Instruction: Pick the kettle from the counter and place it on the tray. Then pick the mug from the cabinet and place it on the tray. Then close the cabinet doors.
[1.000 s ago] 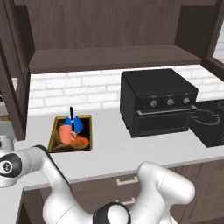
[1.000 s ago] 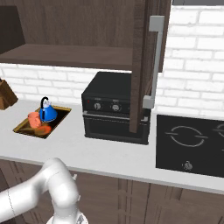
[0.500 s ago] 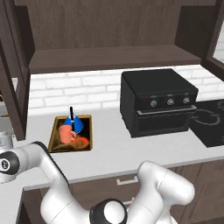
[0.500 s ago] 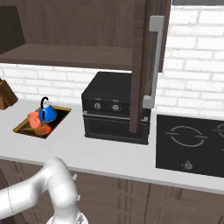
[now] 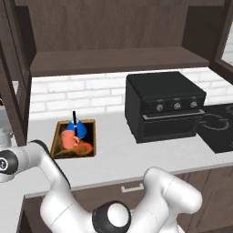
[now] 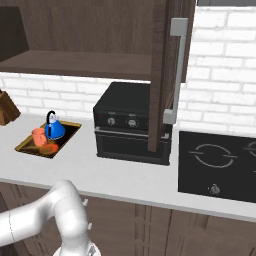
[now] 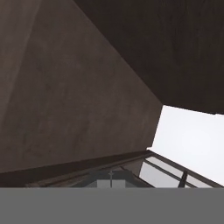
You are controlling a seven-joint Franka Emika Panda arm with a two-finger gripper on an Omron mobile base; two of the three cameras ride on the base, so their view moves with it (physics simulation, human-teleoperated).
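With kettle (image 5: pixel 77 129) and mug (image 5: pixel 68 139) already on the tray (image 5: pixel 58 152), doors remain: my claw's shut, empty, far left by the left cabinet door (image 5: pixel 11 77); its long axis is vertical.

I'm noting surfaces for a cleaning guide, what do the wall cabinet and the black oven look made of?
The dark brown wall cabinet looks like matte wood, with faint grain. The boxy black oven looks like smooth painted metal, with silver knobs; possibly plastic.

the white arm's dark elbow joint (image 5: pixel 8 164) at the left edge sits slightly further left and higher than a second ago.
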